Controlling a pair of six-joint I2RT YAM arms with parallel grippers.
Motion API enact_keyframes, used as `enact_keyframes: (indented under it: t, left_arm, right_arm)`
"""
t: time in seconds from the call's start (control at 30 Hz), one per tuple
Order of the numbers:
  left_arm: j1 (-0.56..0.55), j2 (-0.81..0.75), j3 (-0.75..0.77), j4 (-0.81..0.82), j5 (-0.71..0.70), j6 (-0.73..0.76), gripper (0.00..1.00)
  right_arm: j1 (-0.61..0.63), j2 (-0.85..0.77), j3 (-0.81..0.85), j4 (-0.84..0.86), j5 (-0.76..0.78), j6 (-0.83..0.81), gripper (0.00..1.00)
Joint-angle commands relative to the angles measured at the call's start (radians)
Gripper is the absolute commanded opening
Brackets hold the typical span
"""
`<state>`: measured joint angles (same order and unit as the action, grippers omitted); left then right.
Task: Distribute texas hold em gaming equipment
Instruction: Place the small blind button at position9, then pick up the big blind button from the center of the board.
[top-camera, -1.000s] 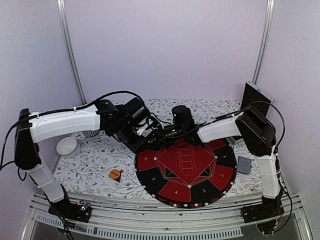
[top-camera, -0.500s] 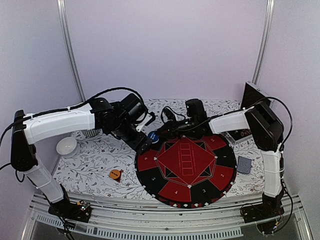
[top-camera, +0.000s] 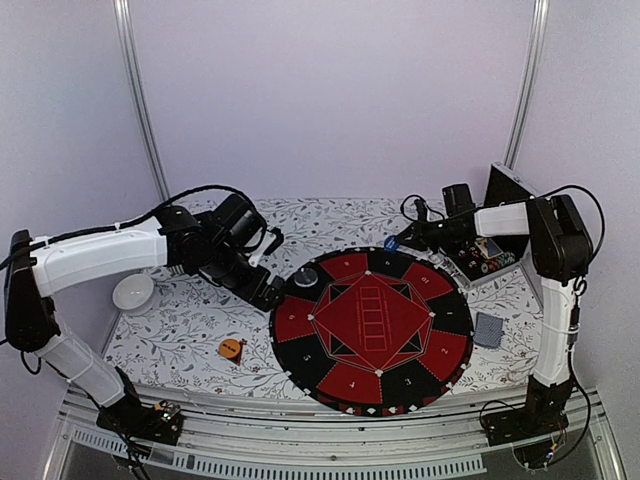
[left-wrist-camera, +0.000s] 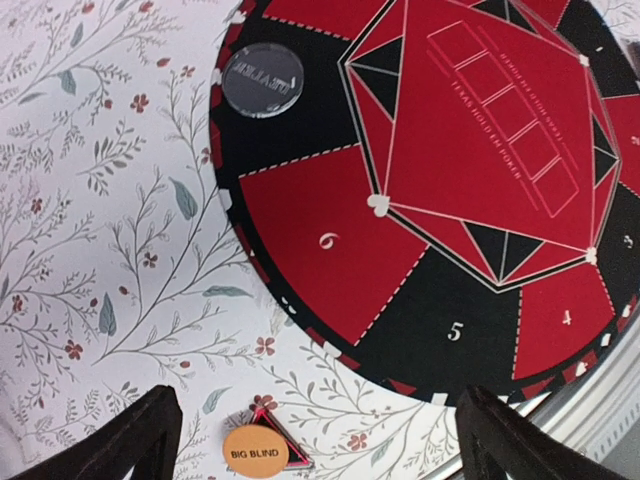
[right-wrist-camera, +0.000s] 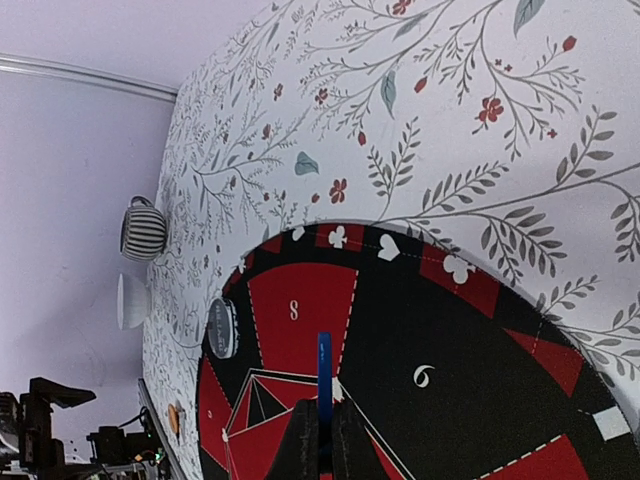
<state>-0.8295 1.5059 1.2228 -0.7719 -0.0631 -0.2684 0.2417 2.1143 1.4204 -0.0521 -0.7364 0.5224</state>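
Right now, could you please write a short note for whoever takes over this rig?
Left claw: open and empty, over the cloth beside the mat.
Right claw: shut on a blue chip, held edge-on above the mat's far side.
Done: dark disc lies on a black segment next to 6.
Left: place the blue chip. Orange Big Blind disc lies on the cloth, off the mat. Card deck is right of the mat. The open case seems to hold more chips.

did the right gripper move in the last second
Yes. The right gripper swung rightward along the far rim of the round red-and-black mat, from its left side to past its middle.
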Motion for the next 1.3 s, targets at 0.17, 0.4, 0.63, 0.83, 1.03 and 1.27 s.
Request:
enact_keyframes:
  t: [0.17, 0.4, 0.63, 0.83, 1.03, 1.27]
  left_arm:
    - [0.021, -0.013, -0.063, 0.013, 0.018, -0.041, 0.98]
    - [0.028, -0.019, -0.085, 0.014, 0.012, -0.041, 0.98]
    - [0.034, -0.026, -0.117, 0.013, 0.024, -0.061, 0.98]
    - [0.055, -0.036, -0.172, -0.010, 0.020, -0.123, 0.98]
    - [0.119, -0.036, -0.271, -0.016, 0.030, -0.191, 0.98]
    - [0.127, -0.006, -0.346, -0.020, 0.022, -0.235, 0.94]
  right_arm:
    - [0.024, 0.094, 0.060, -0.151, 0.005, -0.110, 0.01]
    - [0.024, 0.088, 0.062, -0.219, 0.083, -0.148, 0.03]
    - [0.023, 0.060, 0.086, -0.280, 0.189, -0.176, 0.24]
    - [0.024, 0.013, 0.131, -0.360, 0.286, -0.218, 0.36]
    - [0.056, -0.116, 0.134, -0.397, 0.340, -0.267, 0.44]
    - [0.102, -0.224, 0.103, -0.423, 0.349, -0.311, 0.50]
